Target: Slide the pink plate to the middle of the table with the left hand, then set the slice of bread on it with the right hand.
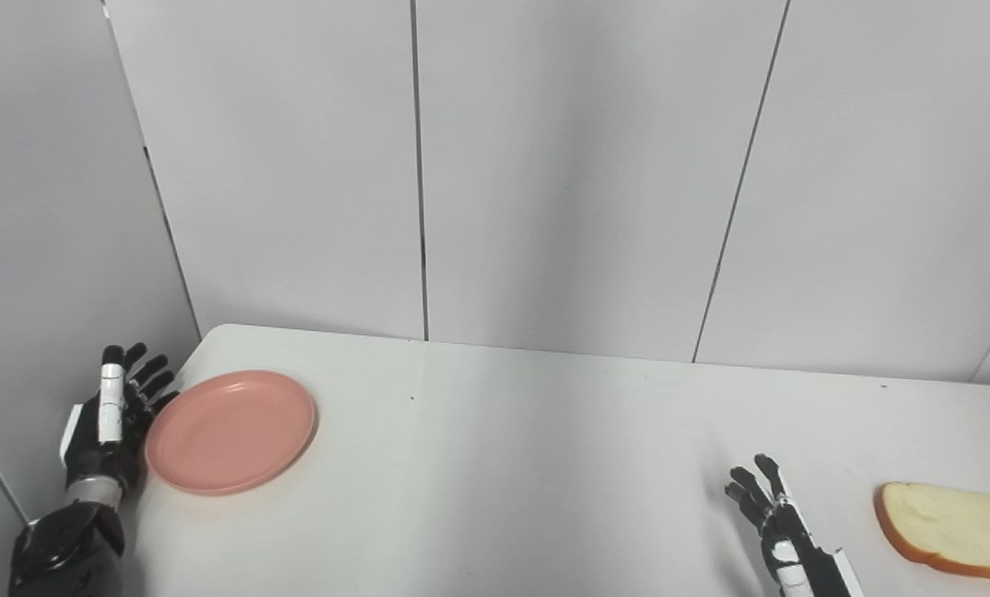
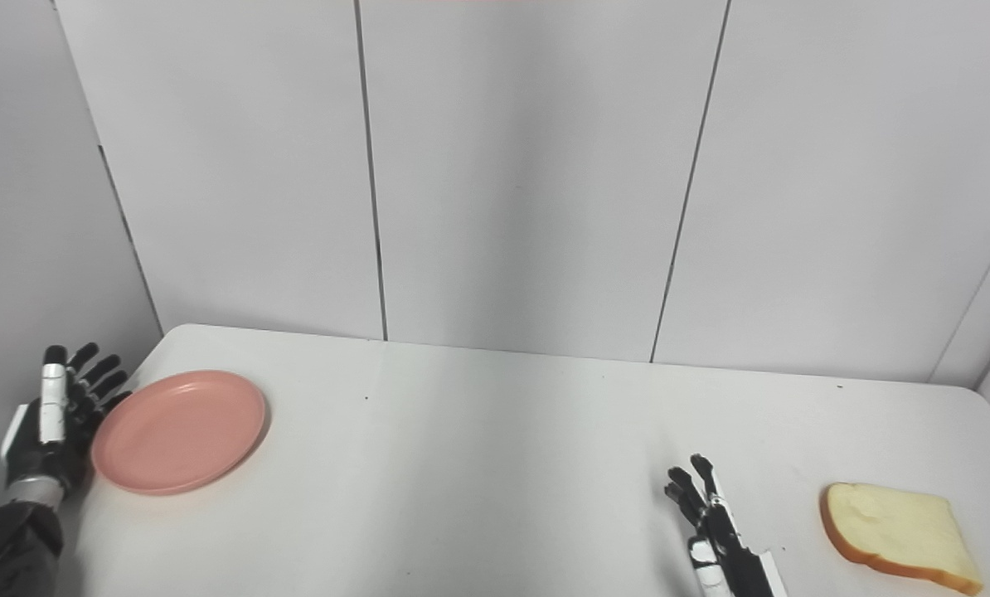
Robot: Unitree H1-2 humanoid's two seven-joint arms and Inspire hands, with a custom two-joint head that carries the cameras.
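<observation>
The pink plate (image 1: 231, 431) lies on the white table (image 1: 503, 448) near its left edge. My left hand (image 1: 118, 410) is open, fingers apart and pointing up, right against the plate's left rim at the table's left edge; I cannot tell whether it touches. The slice of bread (image 1: 951, 524) lies flat at the table's right front. My right hand (image 1: 773, 518) is open and empty above the table, a short way left of the bread, apart from it.
Grey wall panels (image 1: 545, 166) stand close behind the table and along its left side (image 1: 39, 249). The table's left edge runs just beside my left hand.
</observation>
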